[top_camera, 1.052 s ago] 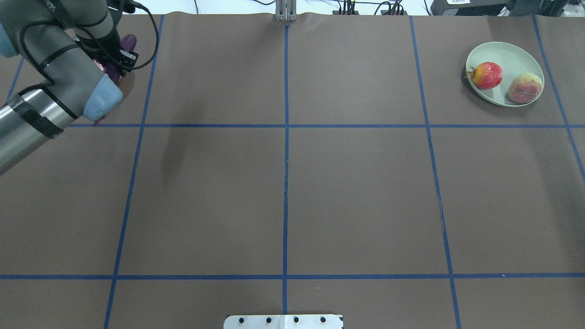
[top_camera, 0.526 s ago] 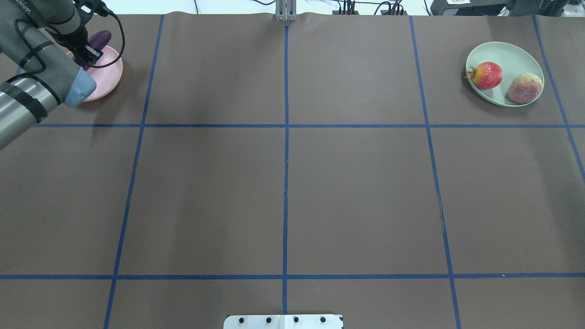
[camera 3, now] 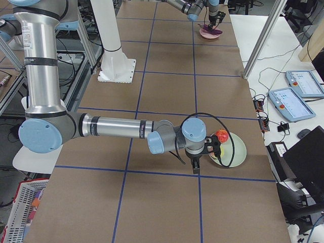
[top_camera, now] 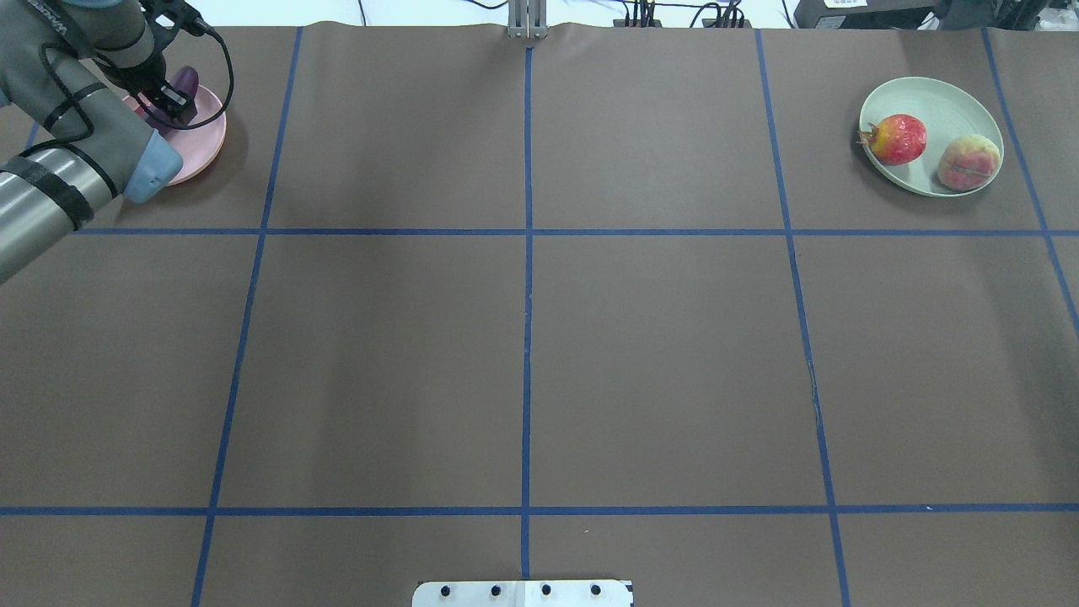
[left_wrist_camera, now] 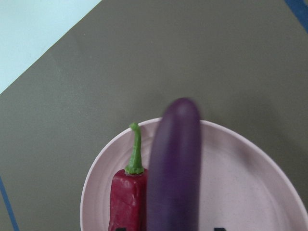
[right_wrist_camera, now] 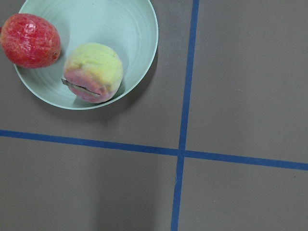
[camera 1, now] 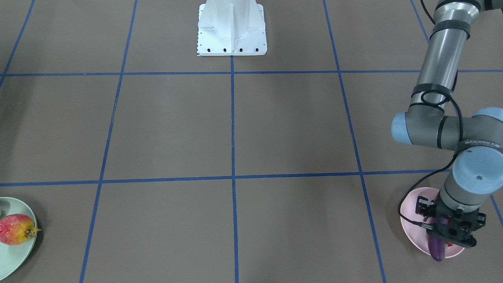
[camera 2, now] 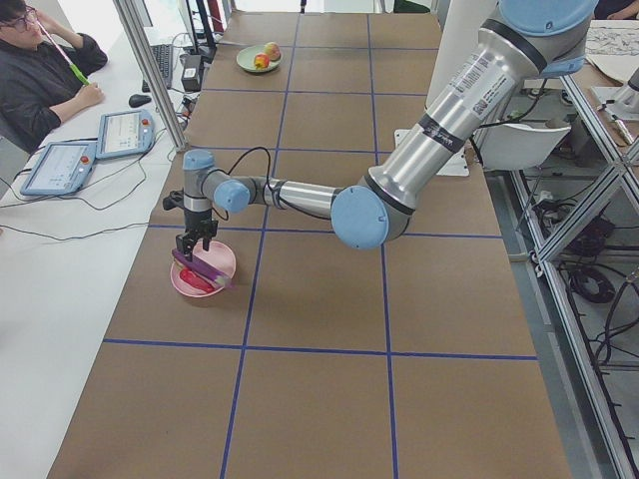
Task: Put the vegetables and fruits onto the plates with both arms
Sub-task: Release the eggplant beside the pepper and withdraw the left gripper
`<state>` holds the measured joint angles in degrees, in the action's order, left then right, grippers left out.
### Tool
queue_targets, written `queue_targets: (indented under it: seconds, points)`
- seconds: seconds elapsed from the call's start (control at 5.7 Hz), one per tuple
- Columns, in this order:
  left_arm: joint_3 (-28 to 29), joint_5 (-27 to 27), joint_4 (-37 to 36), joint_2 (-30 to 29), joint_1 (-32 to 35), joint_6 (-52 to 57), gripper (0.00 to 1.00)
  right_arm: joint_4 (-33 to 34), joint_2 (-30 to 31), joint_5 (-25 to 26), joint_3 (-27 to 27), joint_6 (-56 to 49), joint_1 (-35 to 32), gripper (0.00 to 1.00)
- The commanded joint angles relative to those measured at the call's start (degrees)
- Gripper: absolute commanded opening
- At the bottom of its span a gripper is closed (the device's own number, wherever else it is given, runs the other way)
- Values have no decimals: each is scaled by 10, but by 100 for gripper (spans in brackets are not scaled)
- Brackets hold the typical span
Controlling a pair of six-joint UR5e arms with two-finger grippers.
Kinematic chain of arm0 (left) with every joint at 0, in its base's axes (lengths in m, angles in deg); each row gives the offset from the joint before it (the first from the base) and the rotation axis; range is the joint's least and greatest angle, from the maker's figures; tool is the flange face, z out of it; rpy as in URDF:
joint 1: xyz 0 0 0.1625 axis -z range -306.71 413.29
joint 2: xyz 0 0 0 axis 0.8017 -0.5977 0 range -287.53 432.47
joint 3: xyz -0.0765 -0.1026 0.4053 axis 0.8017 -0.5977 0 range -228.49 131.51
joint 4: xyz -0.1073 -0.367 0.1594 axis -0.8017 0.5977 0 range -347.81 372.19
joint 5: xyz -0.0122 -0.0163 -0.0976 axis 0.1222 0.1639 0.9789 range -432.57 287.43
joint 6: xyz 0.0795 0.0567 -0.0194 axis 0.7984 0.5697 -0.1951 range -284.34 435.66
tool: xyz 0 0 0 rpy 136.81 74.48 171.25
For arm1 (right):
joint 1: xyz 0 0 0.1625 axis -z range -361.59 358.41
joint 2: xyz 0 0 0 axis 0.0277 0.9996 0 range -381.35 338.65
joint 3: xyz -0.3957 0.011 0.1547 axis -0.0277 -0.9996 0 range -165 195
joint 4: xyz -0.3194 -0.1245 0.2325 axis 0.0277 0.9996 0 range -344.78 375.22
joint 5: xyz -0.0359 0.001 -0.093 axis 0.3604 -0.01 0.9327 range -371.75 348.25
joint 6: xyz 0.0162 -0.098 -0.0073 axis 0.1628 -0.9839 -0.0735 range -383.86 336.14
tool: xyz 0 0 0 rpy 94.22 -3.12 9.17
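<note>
The left fingers (camera 1: 459,237) release the purple eggplant (left_wrist_camera: 173,168) over the pink plate (left_wrist_camera: 240,192), far left on the worktop (top_camera: 379,337), beside the red chili (left_wrist_camera: 126,197). For the right fingers (camera 3: 195,163) I cannot tell if they are open or closed. The white lettering (camera 1: 477,143) on the left arm (camera 1: 442,63) is too small to read.

Left wrist view over the pink plate (left_wrist_camera: 250,192): eggplant (left_wrist_camera: 175,168) out of focus. Its near end, the chili (left_wrist_camera: 126,197) body and the plate's near rim are cut by the bottom edge.

Overhead: left arm (top_camera: 84,110) covers much of the pink plate; chili hidden.

Left gripper (camera 1: 448,237) above that plate: it is releasing the eggplant.

Far from the pink plate: right gripper (camera 3: 196,163) too small to read, beside the mint plate (camera 1: 15,259).
</note>
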<state>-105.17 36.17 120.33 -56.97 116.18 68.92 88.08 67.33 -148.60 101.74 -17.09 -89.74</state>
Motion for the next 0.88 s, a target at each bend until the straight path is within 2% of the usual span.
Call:
queue_targets:
  seconds: [0.0,0.18,0.35,0.53,0.7]
  points:
    - [-28,121,-20,7,53,1,100,1,0,-1,1,0,0,100]
    - [-76,184,-122,10,92,1,100,2,1,0,3,0,0,100]
    - [-156,203,-177,62,130,27,100,3,1,0,3,0,-1,100]
    - [-207,205,-179,126,164,74,100,4,0,0,4,0,-1,100]
    - [-215,259,-178,186,220,145,100,4,4,0,6,0,-1,100]
